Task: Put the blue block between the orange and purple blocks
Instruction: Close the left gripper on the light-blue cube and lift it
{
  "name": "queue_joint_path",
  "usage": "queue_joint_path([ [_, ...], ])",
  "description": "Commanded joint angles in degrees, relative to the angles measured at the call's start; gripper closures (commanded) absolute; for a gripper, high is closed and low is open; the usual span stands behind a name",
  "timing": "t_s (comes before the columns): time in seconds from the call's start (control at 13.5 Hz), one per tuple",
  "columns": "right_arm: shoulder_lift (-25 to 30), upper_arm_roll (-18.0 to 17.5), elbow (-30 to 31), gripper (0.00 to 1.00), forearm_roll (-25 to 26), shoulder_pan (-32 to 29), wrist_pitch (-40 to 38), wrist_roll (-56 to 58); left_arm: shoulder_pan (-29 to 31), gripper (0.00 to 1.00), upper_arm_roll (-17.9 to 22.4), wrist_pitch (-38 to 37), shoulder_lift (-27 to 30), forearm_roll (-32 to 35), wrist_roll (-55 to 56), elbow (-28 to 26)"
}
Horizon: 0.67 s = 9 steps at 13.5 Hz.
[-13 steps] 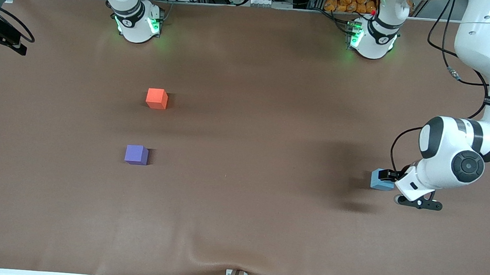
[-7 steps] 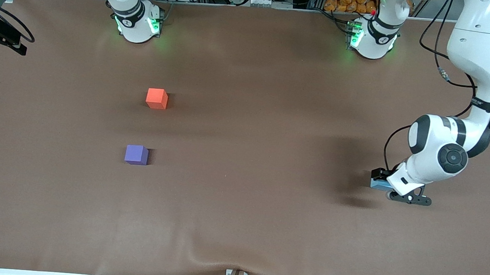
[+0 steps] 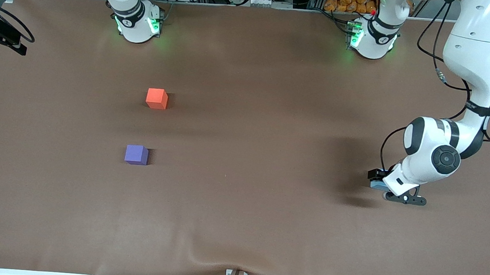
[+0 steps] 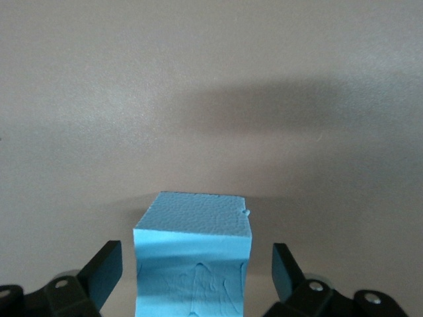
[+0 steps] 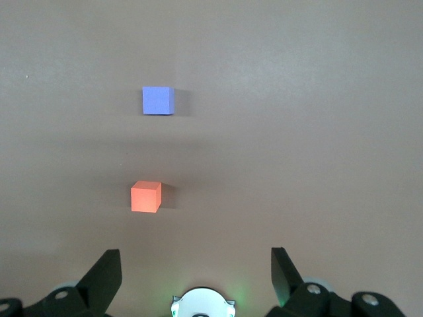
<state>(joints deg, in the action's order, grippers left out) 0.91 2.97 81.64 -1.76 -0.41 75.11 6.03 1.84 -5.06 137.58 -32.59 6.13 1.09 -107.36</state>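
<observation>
Front view: left gripper [image 3: 382, 186] spread wide around the blue block [image 3: 377, 185], frame's right.
Orange block [image 3: 156, 98] and purple block [image 3: 136, 154] sit mid-left on brown table [image 3: 238, 220]; right gripper [image 5: 196, 272] open, waiting.

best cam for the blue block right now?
Left wrist view: the blue block sits low in the frame between the left claw's open fingers, gaps on both sides. Front view shows only a sliver under the arm. Right wrist view doesn't show it.
</observation>
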Motion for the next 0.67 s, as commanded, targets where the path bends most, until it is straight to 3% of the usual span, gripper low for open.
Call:
queue_joint_path([
  [0.0, -0.3, -0.7, -1.0, 0.0, 0.6, -0.9, -0.8, 0.5, 0.3, 0.24, -0.2, 1.2, -1.4, -0.4, 0.3, 0.4],
  [0.07, -0.3, -0.7, -1.0, 0.0, 0.6, -0.9, -0.8, 0.5, 0.4, 0.99, -0.1, 1.2, -1.4, -0.5, 0.4, 0.4],
  [0.3, -0.3, -0.7, -1.0, 0.0, 0.6, -0.9, -0.7, 0.5, 0.1, 1.0, -0.1, 1.0, -0.8, -0.6, 0.5, 2.7],
  [0.59, -0.3, -0.7, -1.0, 0.0, 0.5, -1.0, -0.8, 0.5, 1.1, 1.0, -0.2, -4.2, 6.7, -0.8, 0.5, 3.7],
])
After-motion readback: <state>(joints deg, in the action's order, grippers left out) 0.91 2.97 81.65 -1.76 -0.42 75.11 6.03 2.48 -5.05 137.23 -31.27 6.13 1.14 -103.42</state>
